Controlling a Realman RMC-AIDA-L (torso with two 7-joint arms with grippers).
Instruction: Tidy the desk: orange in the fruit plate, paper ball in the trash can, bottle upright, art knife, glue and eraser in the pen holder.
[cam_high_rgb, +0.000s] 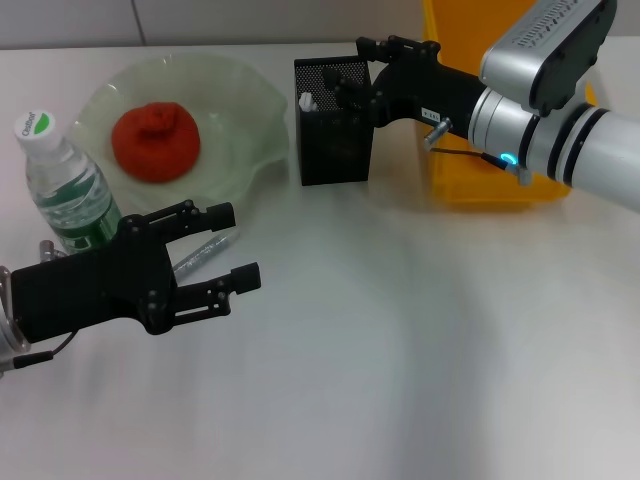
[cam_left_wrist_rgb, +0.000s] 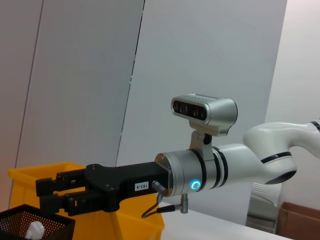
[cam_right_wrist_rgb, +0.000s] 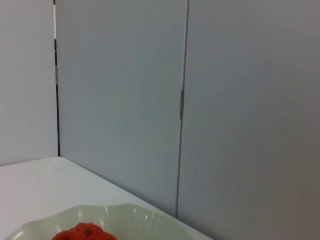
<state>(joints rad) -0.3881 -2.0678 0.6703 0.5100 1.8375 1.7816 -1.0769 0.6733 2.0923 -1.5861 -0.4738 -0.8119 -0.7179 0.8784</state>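
While one orange (cam_high_rgb: 155, 142) fills one fruit plate (cam_high_rgb: 245, 140), one bottle (cam_high_rgb: 65, 190) upright

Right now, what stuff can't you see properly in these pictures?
- Inside the trash can: head view, the right arm covers it, so any paper ball is hidden.
- Inside the pen holder: only a white bit peeks out; the right gripper hangs over it.
- A clear stick-like thing on the desk: the left gripper covers part of it.
- Bottle base: hidden behind the left arm.
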